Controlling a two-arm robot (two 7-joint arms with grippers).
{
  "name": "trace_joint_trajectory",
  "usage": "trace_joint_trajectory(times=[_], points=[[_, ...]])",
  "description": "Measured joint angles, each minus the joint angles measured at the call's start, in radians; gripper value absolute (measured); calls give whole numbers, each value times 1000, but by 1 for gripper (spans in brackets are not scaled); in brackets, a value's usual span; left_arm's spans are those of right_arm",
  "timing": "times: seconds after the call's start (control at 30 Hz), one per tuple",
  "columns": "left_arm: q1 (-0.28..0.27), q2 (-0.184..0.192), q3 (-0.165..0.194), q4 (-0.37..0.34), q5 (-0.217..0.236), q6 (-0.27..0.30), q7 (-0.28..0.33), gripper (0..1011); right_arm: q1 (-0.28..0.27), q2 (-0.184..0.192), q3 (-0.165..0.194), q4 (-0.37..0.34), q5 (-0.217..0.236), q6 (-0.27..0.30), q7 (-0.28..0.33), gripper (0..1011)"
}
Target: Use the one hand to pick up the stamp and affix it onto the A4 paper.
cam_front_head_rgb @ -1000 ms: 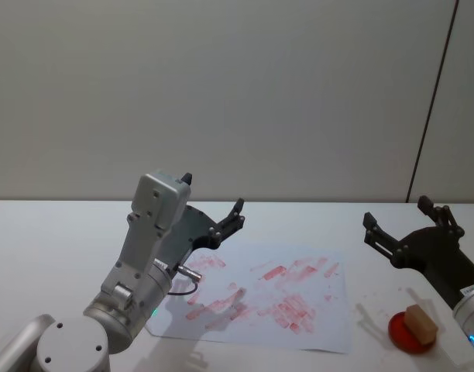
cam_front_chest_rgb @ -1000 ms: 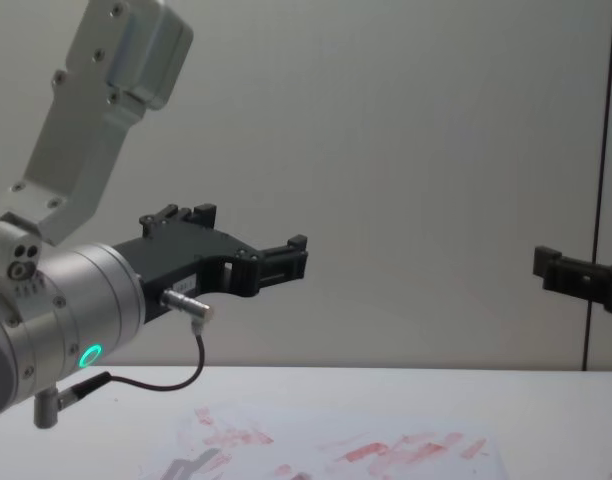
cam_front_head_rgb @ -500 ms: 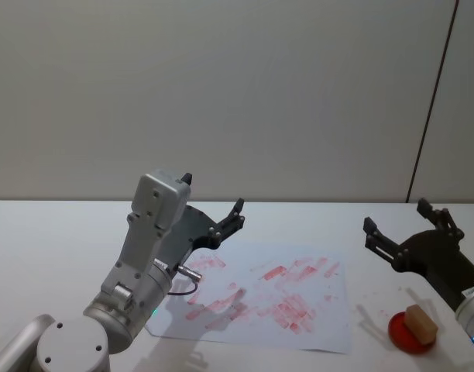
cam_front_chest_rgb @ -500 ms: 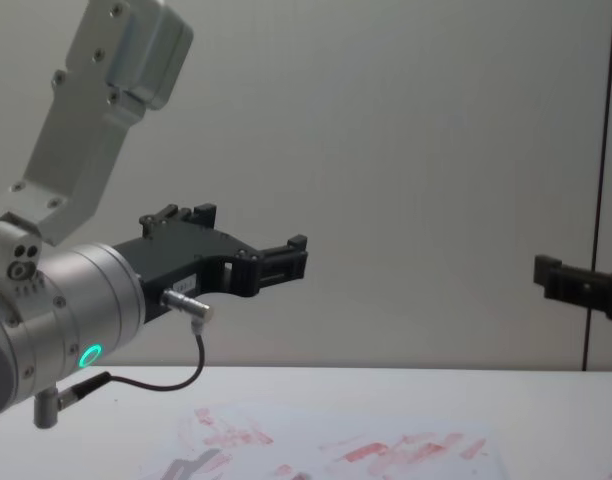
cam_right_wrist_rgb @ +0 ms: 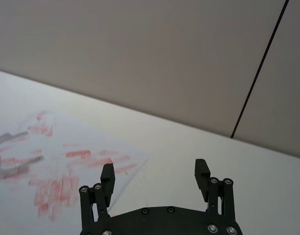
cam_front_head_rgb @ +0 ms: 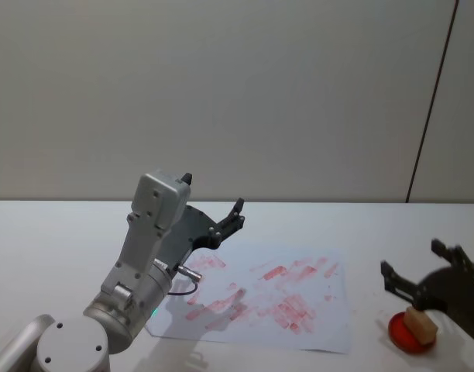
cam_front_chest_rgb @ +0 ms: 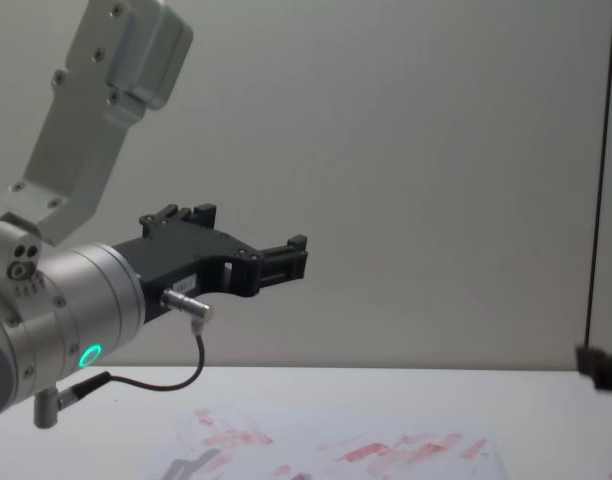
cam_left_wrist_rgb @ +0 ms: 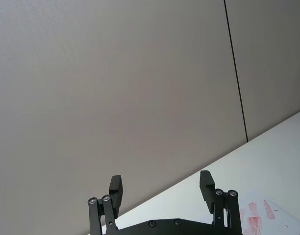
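Note:
The stamp (cam_front_head_rgb: 421,326), a small light-brown block, rests on a round red ink pad (cam_front_head_rgb: 403,334) at the table's right front. My right gripper (cam_front_head_rgb: 413,260) hangs open just above and behind it, fingers spread and holding nothing; the right wrist view shows the same open right gripper (cam_right_wrist_rgb: 155,174) over bare table. The A4 paper (cam_front_head_rgb: 262,298), white with red smeared prints, lies mid-table, and the A4 paper (cam_right_wrist_rgb: 52,166) also sits to the left of the right hand. My left gripper (cam_front_head_rgb: 214,218), green-lit ring, stays raised and open over the paper's left part.
A white table (cam_front_head_rgb: 59,240) runs back to a plain grey wall. The left arm's silver body (cam_front_chest_rgb: 56,310) stands large at the left, with a thin cable (cam_front_chest_rgb: 181,375) looping below it. Bare table lies between paper and ink pad.
The right gripper has dropped lower and drawn toward the front right, ending close over the stamp. The left arm, paper and stamp have not moved.

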Motion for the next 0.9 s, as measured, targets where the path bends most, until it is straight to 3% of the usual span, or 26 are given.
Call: trace_joint_trajectory(times=[0.43,0.9], points=[[0,0,0,0,0,0,0,1002,-68,68,25,-3,7,89,30,1001],[0,0,0,0,0,0,0,1003,-65,69,16,26,-25,128,70,1001]])
